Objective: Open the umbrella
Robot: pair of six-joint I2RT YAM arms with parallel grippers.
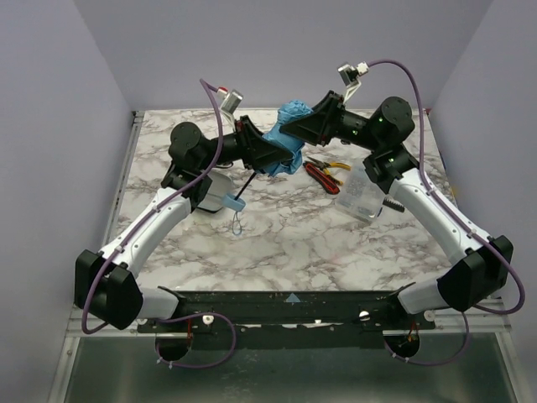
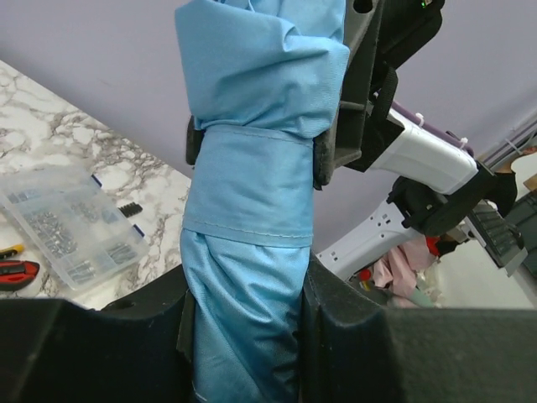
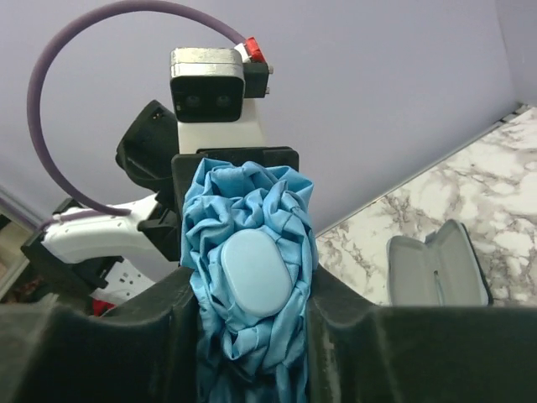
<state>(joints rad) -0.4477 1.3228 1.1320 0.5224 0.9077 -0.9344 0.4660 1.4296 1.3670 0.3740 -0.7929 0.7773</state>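
Note:
The umbrella (image 1: 285, 141) is folded, a sky-blue fabric bundle held in the air over the back of the table. Its thin black shaft runs down-left to the light-blue handle (image 1: 234, 202), which is in the air with the wrist loop (image 1: 239, 223) hanging from it. My left gripper (image 1: 270, 155) is shut on the lower part of the bundle, which fills its jaws in the left wrist view (image 2: 243, 319). My right gripper (image 1: 295, 133) is shut on the upper part by the top cap. The right wrist view shows the bunched fabric and the oval top cap (image 3: 256, 273).
A clear plastic parts case (image 1: 362, 193) stands right of centre, also in the left wrist view (image 2: 71, 227). Red and yellow-handled hand tools (image 1: 324, 172) lie beside it. An open grey case (image 3: 436, 269) lies on the marble table (image 1: 294, 243) under the left arm.

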